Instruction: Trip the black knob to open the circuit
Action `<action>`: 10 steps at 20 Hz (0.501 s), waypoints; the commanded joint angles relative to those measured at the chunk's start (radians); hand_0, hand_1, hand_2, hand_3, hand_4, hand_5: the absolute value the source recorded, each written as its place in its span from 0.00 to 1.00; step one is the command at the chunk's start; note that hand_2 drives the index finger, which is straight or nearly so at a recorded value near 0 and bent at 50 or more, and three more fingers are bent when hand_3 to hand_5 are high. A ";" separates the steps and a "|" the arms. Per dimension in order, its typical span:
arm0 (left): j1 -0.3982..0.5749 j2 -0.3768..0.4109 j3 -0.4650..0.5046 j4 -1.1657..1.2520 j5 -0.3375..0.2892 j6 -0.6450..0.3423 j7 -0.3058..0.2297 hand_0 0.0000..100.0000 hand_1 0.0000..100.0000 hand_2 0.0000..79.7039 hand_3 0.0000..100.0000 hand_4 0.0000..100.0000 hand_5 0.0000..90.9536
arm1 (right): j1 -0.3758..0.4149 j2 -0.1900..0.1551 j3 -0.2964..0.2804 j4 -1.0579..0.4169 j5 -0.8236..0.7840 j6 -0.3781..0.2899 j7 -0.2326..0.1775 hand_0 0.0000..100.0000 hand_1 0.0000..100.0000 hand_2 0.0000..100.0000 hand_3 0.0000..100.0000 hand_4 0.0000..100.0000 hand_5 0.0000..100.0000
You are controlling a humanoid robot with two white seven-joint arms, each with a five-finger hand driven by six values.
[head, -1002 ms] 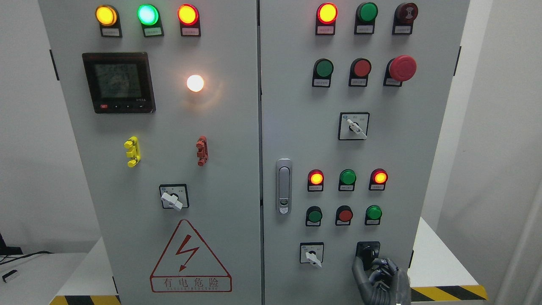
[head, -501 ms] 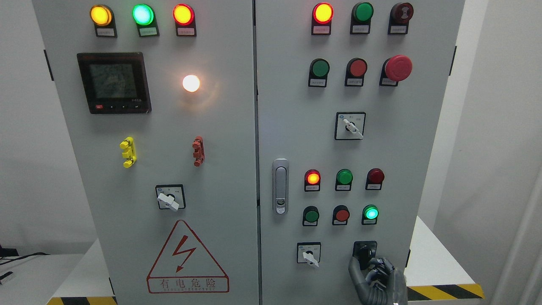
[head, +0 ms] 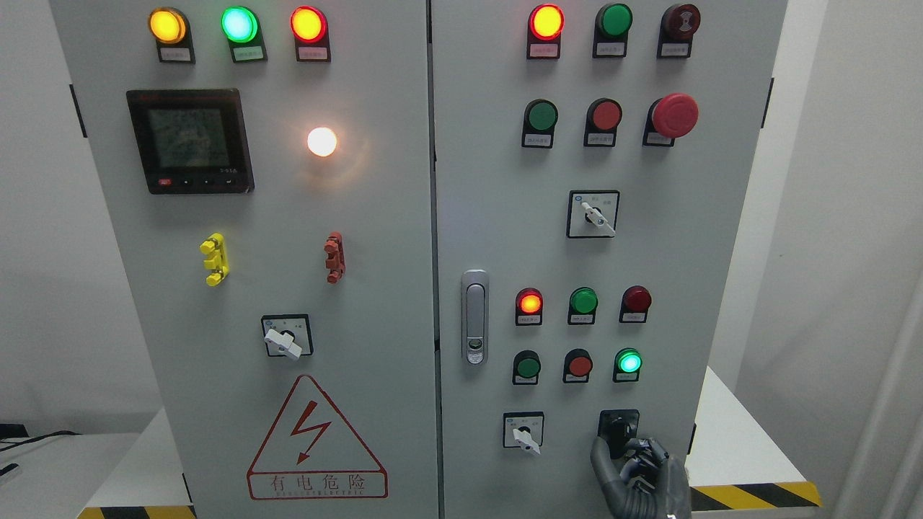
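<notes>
Right hand (head: 638, 468) comes up from the bottom edge at the lower right of the cabinet door (head: 497, 216), dark grey fingers (head: 604, 461) curled around the black knob (head: 617, 431), gripping it. Knob sits in a black square plate right at the hand's fingertips, partly hidden by them. Just left of the hand, a white selector switch (head: 524, 432) points down-right. Above the hand, a row of 3 buttons, the right one, the green button (head: 629, 362), lit. Higher up, 3 lamps: the left red lamp (head: 530, 303) glows, the other 2 are dark. Far up from the hand, a red mushroom stop button (head: 674, 115). Well left of the hand, a grey door latch (head: 474, 317). Behind the hand, a yellow-black striped bench (head: 750, 461) edge.
</notes>
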 commanded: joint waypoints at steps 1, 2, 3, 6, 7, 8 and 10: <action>0.000 0.000 0.000 -0.001 -0.031 0.000 -0.001 0.12 0.39 0.00 0.00 0.00 0.00 | 0.000 0.000 0.006 -0.007 -0.010 -0.007 0.002 0.31 0.71 0.63 0.94 0.90 0.96; 0.000 -0.001 0.000 -0.001 -0.031 0.000 -0.001 0.12 0.39 0.00 0.00 0.00 0.00 | 0.000 0.000 0.006 -0.009 -0.027 -0.007 0.002 0.31 0.71 0.63 0.94 0.90 0.96; 0.000 0.000 0.000 -0.001 -0.031 0.000 -0.001 0.12 0.39 0.00 0.00 0.00 0.00 | 0.000 0.000 0.006 -0.012 -0.040 -0.007 0.002 0.31 0.71 0.63 0.94 0.90 0.96; 0.000 0.000 0.000 -0.001 -0.031 0.000 -0.001 0.12 0.39 0.00 0.00 0.00 0.00 | 0.000 0.000 0.006 -0.013 -0.041 -0.007 0.002 0.31 0.71 0.63 0.94 0.90 0.96; 0.000 -0.001 0.000 0.001 -0.031 0.000 -0.001 0.12 0.39 0.00 0.00 0.00 0.00 | 0.000 0.000 0.006 -0.013 -0.041 -0.006 0.002 0.31 0.71 0.63 0.94 0.90 0.96; 0.000 0.000 0.000 -0.001 -0.031 0.000 -0.001 0.12 0.39 0.00 0.00 0.00 0.00 | 0.000 0.000 0.006 -0.013 -0.041 -0.007 0.002 0.31 0.71 0.63 0.94 0.90 0.96; 0.000 0.000 0.000 -0.001 -0.031 0.000 -0.001 0.12 0.39 0.00 0.00 0.00 0.00 | 0.000 0.000 0.006 -0.013 -0.040 -0.007 0.002 0.31 0.71 0.63 0.94 0.90 0.96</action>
